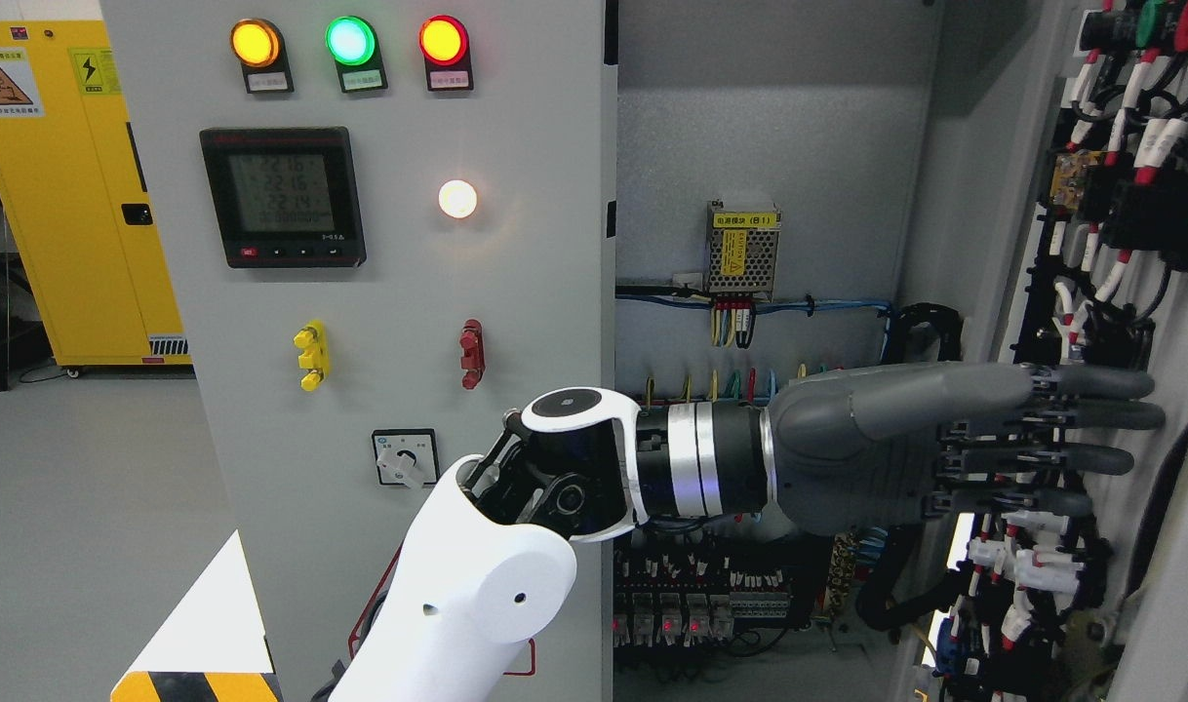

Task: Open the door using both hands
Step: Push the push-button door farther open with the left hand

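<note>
The grey cabinet's right door stands swung open at the right edge, its inner face covered with wiring and components. My left arm comes in at the bottom left of the middle and reaches across the opening. My left hand is dark grey, with its fingers stretched straight and flat against the inner face of that door, holding nothing. The left door panel is still flush, carrying lamps, a meter and switches. My right hand does not show.
Inside the cabinet sit a small power module, coloured wires and rows of breakers. A yellow storage cabinet stands at far left on the grey floor. A white block with black-yellow stripes is at lower left.
</note>
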